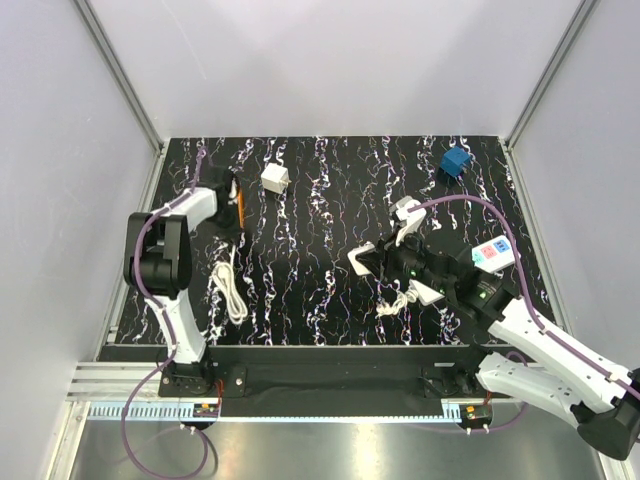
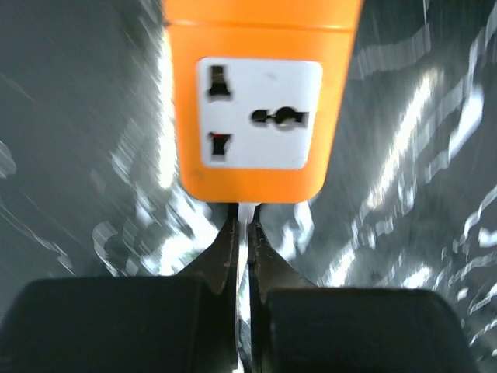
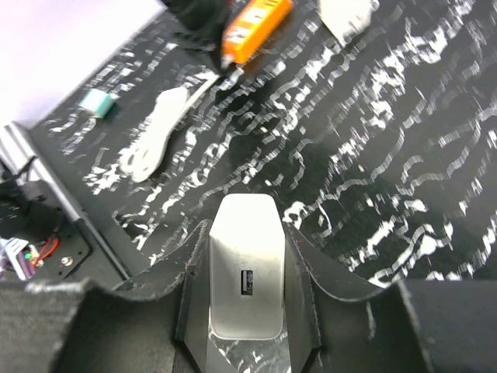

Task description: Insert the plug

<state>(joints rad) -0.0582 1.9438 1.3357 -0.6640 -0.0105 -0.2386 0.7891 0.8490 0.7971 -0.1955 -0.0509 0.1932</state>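
Worryingly, the left gripper [image 2: 247, 225] sits pressed together under the orange socket [image 2: 256, 109] and the right gripper [image 3: 247, 233] pinches a white block [image 3: 247, 299], so the distant blue plug [image 1: 456, 161] risks neglect.

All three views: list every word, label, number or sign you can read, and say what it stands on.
No text is readable in any view.
Orange adapter: white socket face, no lettering.
Its side from the right wrist: dark marks, too blurred.
Power strip: red and blue patches, too small to read.
White piece with a small port: no lettering.
Blue plug: too small to tell.
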